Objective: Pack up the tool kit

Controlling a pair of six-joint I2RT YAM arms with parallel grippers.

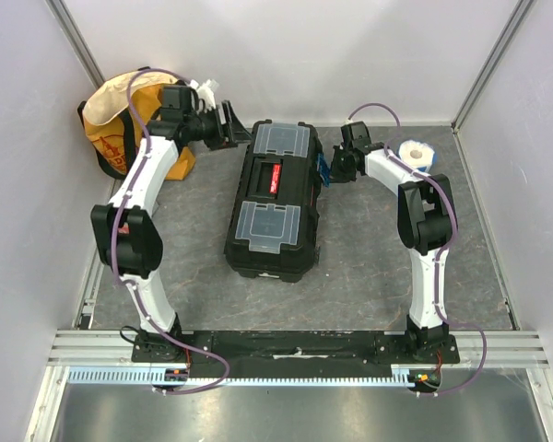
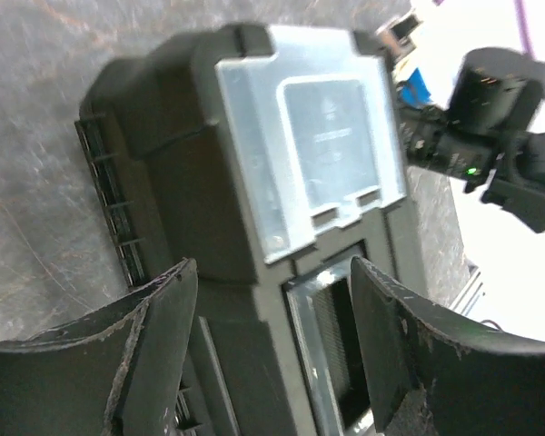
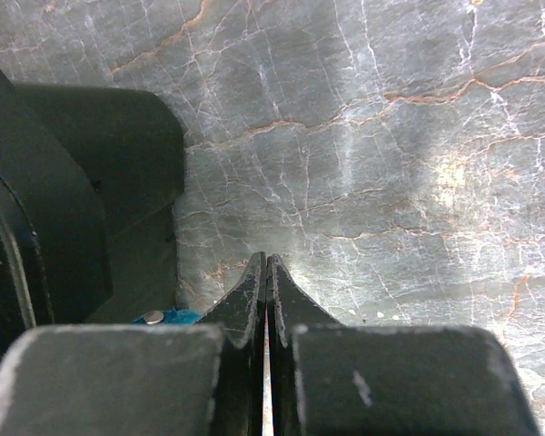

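Observation:
The tool kit (image 1: 272, 198) is a black toolbox lying closed in the middle of the table, with a red-marked handle (image 1: 275, 177) between two clear-lidded compartments. My left gripper (image 1: 229, 129) hovers at its far left corner and stands open. In the left wrist view its fingers (image 2: 154, 345) frame the far clear lid (image 2: 309, 145) with nothing between them. My right gripper (image 1: 336, 166) is shut and empty, low beside the toolbox's right side. In the right wrist view its tips (image 3: 268, 263) point at the bare table, with the toolbox wall (image 3: 64, 209) and a blue latch (image 3: 168, 316) to their left.
A yellow-orange fabric bag (image 1: 120, 120) sits in the far left corner behind my left arm. A white roll (image 1: 417, 154) lies at the far right by my right arm. Grey walls close in the table on three sides.

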